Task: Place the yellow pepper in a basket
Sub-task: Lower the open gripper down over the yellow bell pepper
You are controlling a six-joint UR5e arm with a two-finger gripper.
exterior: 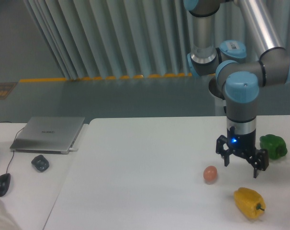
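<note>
The yellow pepper (249,203) lies on the white table (135,182) near the front right, its green stem pointing right. My gripper (241,168) hangs open above the table, just behind and a little left of the pepper, with nothing between its fingers. It is apart from the pepper. No basket shows in this view.
A brown egg (210,174) lies left of the gripper. A green pepper (273,146) sits to its right near the table edge. On the left side table rest a closed laptop (49,133), a dark small object (39,163) and a mouse (2,184).
</note>
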